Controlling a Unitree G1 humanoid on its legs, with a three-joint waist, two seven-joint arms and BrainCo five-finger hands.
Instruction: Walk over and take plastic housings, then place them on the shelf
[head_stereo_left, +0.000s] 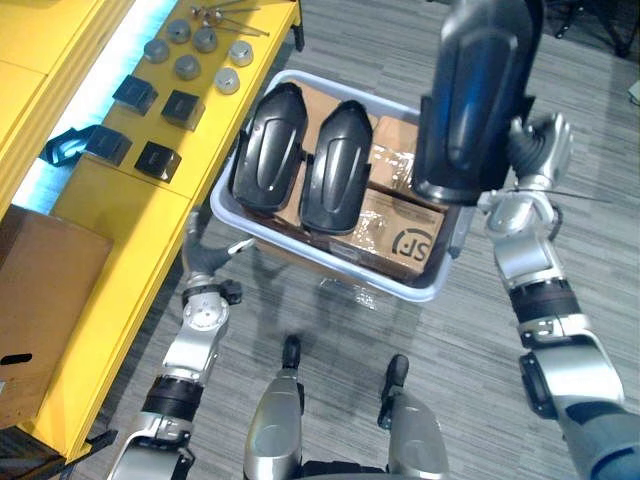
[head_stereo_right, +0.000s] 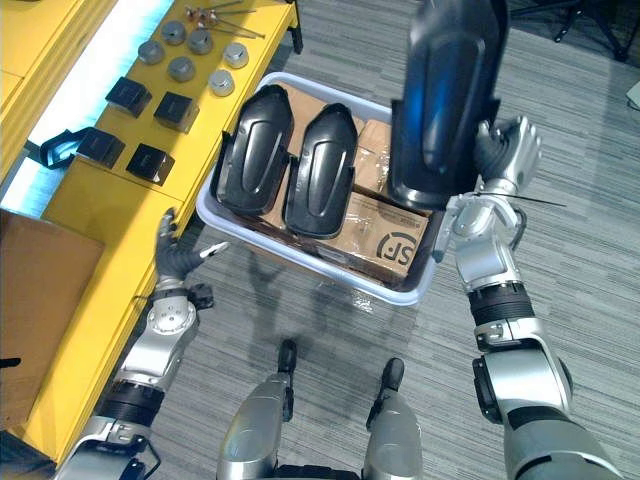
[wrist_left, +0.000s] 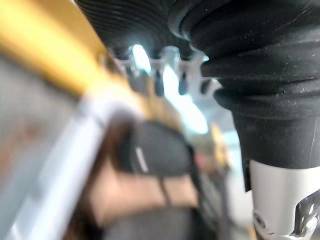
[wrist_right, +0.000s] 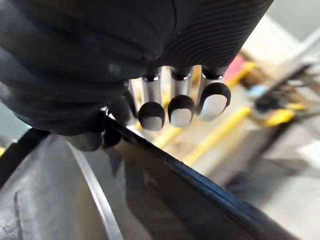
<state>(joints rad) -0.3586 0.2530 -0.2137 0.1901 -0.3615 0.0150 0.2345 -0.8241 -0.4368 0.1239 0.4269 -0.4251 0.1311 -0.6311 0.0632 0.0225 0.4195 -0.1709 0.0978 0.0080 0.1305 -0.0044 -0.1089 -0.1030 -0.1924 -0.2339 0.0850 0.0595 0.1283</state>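
The held housing (head_stereo_left: 478, 95) is looking like a long, hollow shell of black moulded plastic. It is judged light for its bulk and stiff enough to keep its shape. Its domed back is glossy and smoothly curved, so it is probably slippery there. The thin rim along its long side is judged the safer hold, since fingers can hook over an edge instead of sliding on the dome. Because the shell is long, a grip far toward one end is likely to let it swing. A grip nearer the middle of the rim would be steadier when it comes to setting it down.

The right hand (head_stereo_left: 540, 150) is holding it by the rim, but toward its lower end. In the right wrist view its fingers (wrist_right: 181, 111) are curling over the rim while the thumb is pressing against the shell from the other side. The hand is clenching on the housing's lower half, so the shell is standing upright just beside the hand and reaching well above it.

Two more housings (head_stereo_left: 337, 165) are lying side by side, dome up, below that hand and toward the robot's left. They are resting on cardboard boxes (head_stereo_left: 400, 235) inside a pale bin (head_stereo_left: 330, 272).

The left hand (head_stereo_right: 172, 250) is hanging low with its fingers loose and straight, grasping nothing. The bin's corner is just to its inner side. The yellow shelf (head_stereo_left: 130, 225) is just to its outer side, carrying small black parts (head_stereo_left: 160, 158) and grey caps (head_stereo_left: 187, 66).
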